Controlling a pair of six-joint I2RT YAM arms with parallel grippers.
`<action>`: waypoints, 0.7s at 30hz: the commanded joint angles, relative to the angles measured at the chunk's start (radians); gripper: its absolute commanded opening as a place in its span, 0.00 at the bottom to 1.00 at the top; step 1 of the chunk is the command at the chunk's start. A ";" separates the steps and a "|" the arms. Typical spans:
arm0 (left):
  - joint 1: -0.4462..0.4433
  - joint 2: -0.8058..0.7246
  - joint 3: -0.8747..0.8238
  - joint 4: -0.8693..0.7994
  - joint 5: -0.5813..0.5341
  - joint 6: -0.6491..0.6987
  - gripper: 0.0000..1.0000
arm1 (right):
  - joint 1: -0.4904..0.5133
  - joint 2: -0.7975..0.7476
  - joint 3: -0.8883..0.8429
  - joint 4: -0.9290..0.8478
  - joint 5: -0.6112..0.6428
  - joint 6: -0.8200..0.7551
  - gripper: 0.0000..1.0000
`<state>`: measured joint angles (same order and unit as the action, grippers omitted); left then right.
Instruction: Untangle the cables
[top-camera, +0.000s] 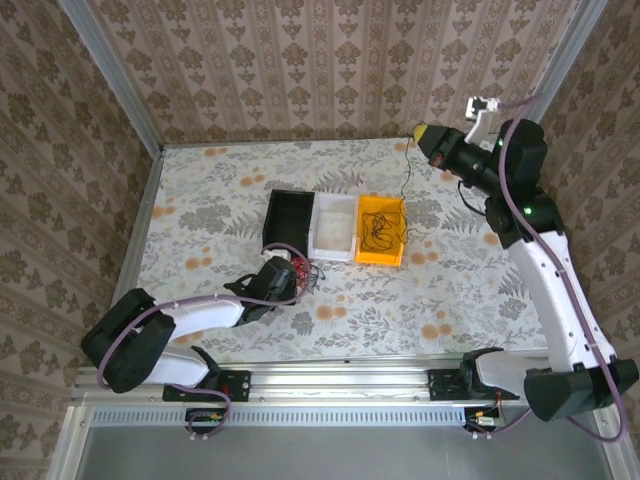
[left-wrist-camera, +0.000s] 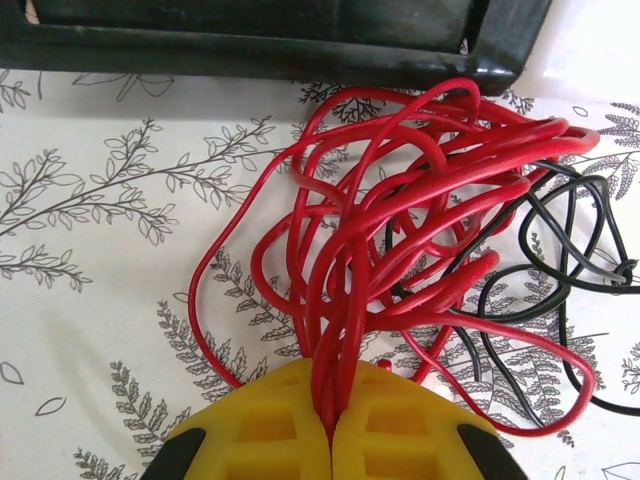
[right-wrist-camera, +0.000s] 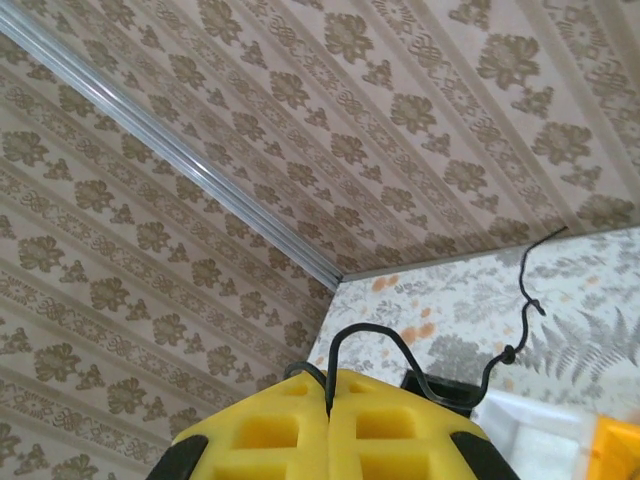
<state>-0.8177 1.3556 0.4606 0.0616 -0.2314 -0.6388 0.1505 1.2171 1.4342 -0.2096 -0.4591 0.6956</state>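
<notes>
A bunch of red cables (left-wrist-camera: 400, 200) lies on the floral table just in front of the black bin, with a few black cables (left-wrist-camera: 570, 230) tangled into its right side. My left gripper (left-wrist-camera: 332, 400) is shut on several red strands. From above, the left gripper (top-camera: 290, 275) sits low by that red bunch (top-camera: 308, 272). My right gripper (top-camera: 425, 133) is raised at the back right, shut on a thin black cable (right-wrist-camera: 400, 350). That black cable (top-camera: 405, 185) hangs down to more black cables (top-camera: 380, 228) lying in the yellow bin.
A black bin (top-camera: 288, 215), a white bin (top-camera: 333, 255) and a yellow bin (top-camera: 380, 261) stand side by side mid-table. The black bin's wall (left-wrist-camera: 270, 45) is just beyond the red bunch. Patterned walls close in the table on three sides.
</notes>
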 joint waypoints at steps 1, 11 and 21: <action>-0.003 0.018 0.023 0.003 0.025 0.037 0.00 | 0.025 0.055 0.109 0.007 0.023 -0.046 0.00; -0.002 0.023 0.013 -0.003 0.005 0.029 0.00 | 0.129 0.234 0.256 -0.018 0.054 -0.094 0.00; -0.002 0.021 0.004 -0.003 -0.004 0.026 0.00 | 0.258 0.373 0.135 -0.109 0.270 -0.220 0.00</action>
<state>-0.8177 1.3624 0.4664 0.0650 -0.2317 -0.6308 0.3801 1.5639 1.6184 -0.2539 -0.3019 0.5339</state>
